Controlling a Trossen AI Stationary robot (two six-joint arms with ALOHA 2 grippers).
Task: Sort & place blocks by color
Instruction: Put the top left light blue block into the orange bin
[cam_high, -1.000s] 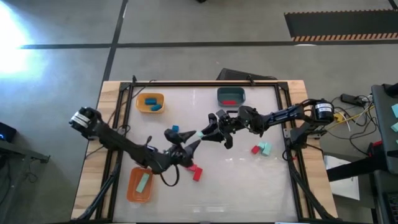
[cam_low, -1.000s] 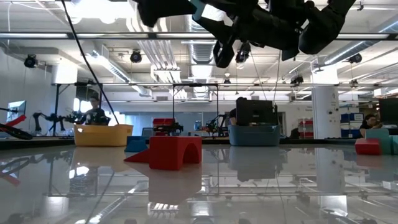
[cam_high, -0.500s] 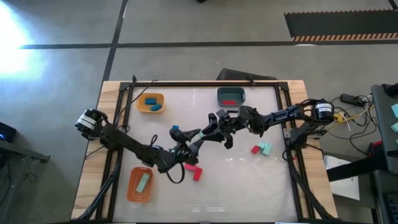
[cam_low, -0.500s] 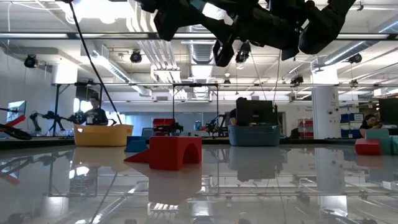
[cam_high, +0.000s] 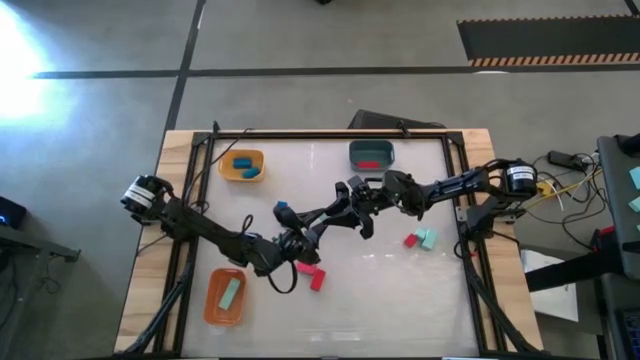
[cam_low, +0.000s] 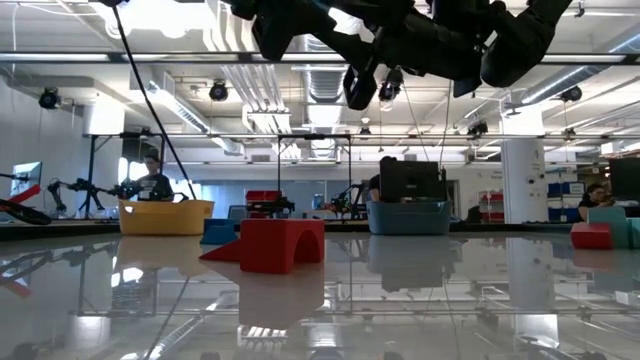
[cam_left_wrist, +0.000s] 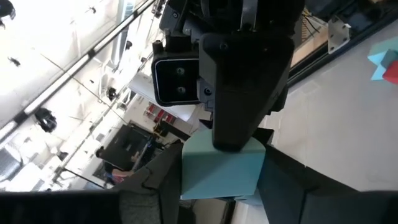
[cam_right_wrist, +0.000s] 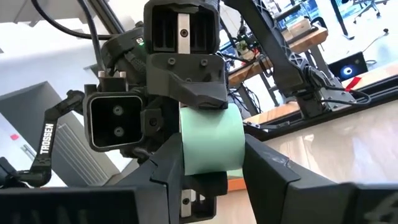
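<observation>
Your right pincer (cam_high: 335, 213) is clamped on one end of a pale mint-green block (cam_right_wrist: 210, 142), held up above the middle of the tabletop (cam_high: 390, 290). Your left pincer (cam_high: 312, 226) has met it nose to nose: its fingers (cam_left_wrist: 163, 180) flank the block's free end, but you cannot tell whether they press on it or stand just off. The block's long axis runs from one pincer to the other, so the handover looks to turn on that line. Outward lie the orange tray (cam_high: 224, 297) with a mint block, nearest your left arm, two red blocks (cam_high: 312, 274) and a blue one (cam_high: 282, 209).
</observation>
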